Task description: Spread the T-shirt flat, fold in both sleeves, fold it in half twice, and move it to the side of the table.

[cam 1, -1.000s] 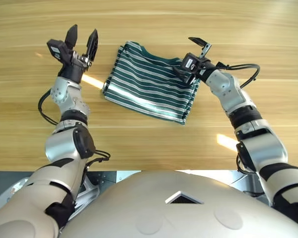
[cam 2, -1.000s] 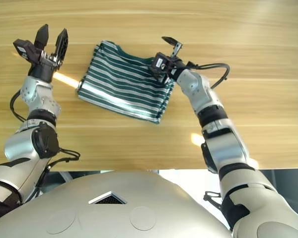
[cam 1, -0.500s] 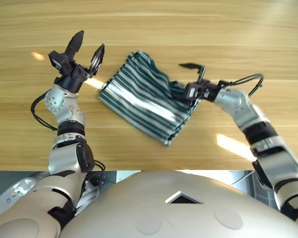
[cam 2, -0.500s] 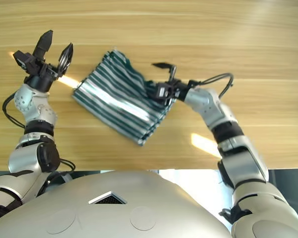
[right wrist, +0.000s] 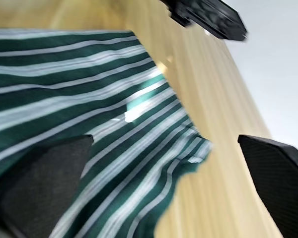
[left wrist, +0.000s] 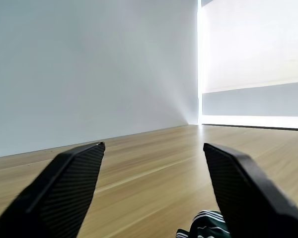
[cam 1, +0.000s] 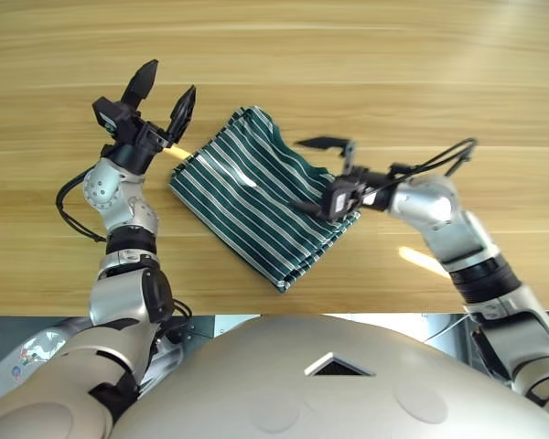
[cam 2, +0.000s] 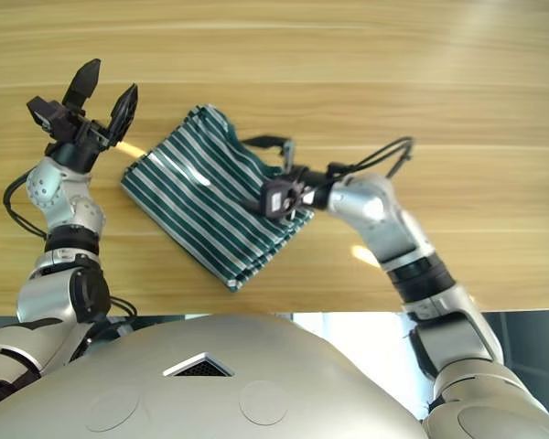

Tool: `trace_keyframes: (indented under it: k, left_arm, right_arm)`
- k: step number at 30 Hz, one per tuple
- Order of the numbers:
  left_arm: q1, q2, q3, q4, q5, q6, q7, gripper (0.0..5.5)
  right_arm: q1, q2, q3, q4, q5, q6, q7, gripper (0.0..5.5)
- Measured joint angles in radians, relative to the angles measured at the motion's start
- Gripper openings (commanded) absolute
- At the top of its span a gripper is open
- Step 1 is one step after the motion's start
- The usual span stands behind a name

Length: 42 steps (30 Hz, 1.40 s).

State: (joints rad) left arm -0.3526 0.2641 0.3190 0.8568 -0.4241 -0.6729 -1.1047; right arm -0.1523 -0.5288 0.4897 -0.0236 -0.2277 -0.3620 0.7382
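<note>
On mid table [cam 1: 393, 55], folded striped T-shirt [cam 1: 252, 206] lying flat, right gripper [cam 1: 304, 176] wide open at its right edge, 1 finger above cloth, clasping nothing, left gripper [cam 1: 169, 82] part open, empty, raised beside its left corner

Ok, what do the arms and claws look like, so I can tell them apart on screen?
The left arm and right arm match: silver-grey shells with black bands at the joints. Black cables loop out beside each forearm. The left claw and right claw are black, each with two flat tapering fingers. The pads are finely ribbed.
</note>
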Motion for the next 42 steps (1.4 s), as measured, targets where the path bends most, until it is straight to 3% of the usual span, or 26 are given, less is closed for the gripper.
trace_keyframes:
  k: [7,16,24,29,34,38,42]
  left_arm:
    - [-0.014,0.001,0.003,-0.005,-0.034,0.025,-0.014,3.69]
    - [-0.017,-0.003,-0.002,-0.003,-0.034,0.025,-0.011,3.69]
    - [0.005,-0.019,-0.009,-0.014,-0.035,0.025,0.0,3.69]
    - [0.024,-0.034,-0.018,-0.044,-0.035,0.025,0.007,3.69]
    - [0.038,-0.05,-0.032,-0.058,-0.035,0.025,0.013,3.69]
    - [0.041,-0.059,-0.038,-0.075,-0.035,0.026,0.015,3.69]
    - [0.05,-0.058,-0.04,-0.093,-0.035,0.042,0.014,3.69]
  right_arm:
    - [-0.216,0.172,0.087,0.43,-0.044,-0.07,0.031,5.39]
    - [-0.414,0.344,0.069,0.929,-0.021,-0.249,-0.021,5.39]
    - [-0.477,0.449,-0.108,1.233,0.041,-0.16,-0.426,5.39]
    - [-0.427,0.501,-0.207,1.259,0.083,-0.14,-0.57,5.39]
    - [-0.336,0.523,-0.212,1.198,0.079,-0.196,-0.658,5.39]
    - [-0.171,0.517,-0.178,0.973,0.05,-0.201,-0.657,5.39]
    - [0.074,0.509,-0.168,0.558,0.07,0.001,-0.617,5.39]
